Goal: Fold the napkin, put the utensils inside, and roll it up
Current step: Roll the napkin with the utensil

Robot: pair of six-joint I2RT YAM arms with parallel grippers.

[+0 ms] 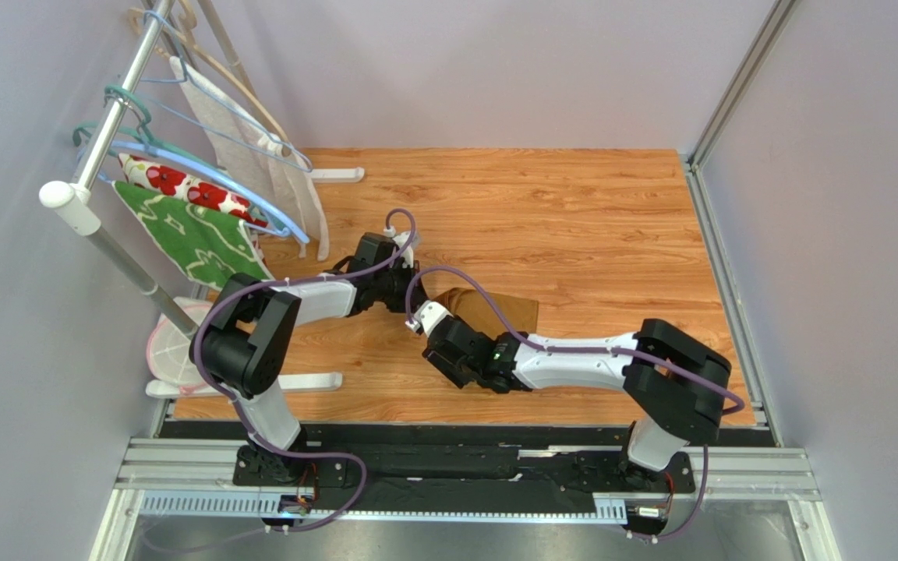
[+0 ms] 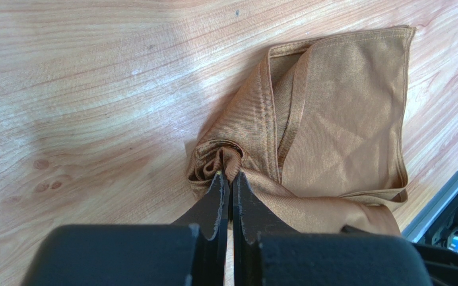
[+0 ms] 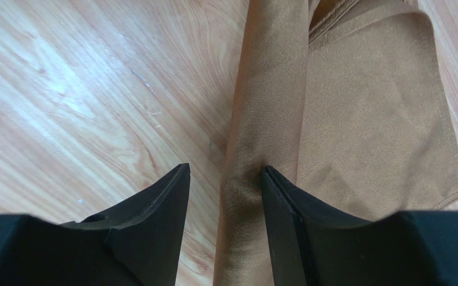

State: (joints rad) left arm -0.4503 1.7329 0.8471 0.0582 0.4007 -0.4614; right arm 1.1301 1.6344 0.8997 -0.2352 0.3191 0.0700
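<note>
The golden-brown napkin (image 2: 345, 119) lies partly rolled on the wooden table (image 2: 64, 89) between the arms, with the left gripper (image 2: 228, 179) pinched shut on its bunched end, probably to anchor it, while only the right wrist view shows the right gripper (image 3: 225, 168) spread wide astride the rolled edge.

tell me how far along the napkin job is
Done: the napkin lies folded over itself, one edge rolled into a tube. In hand: the left gripper pinches a bunched part; the right gripper is open astride the tube. Still to do: no utensils show in any view, so placing them and a tidy roll look outstanding.
</note>
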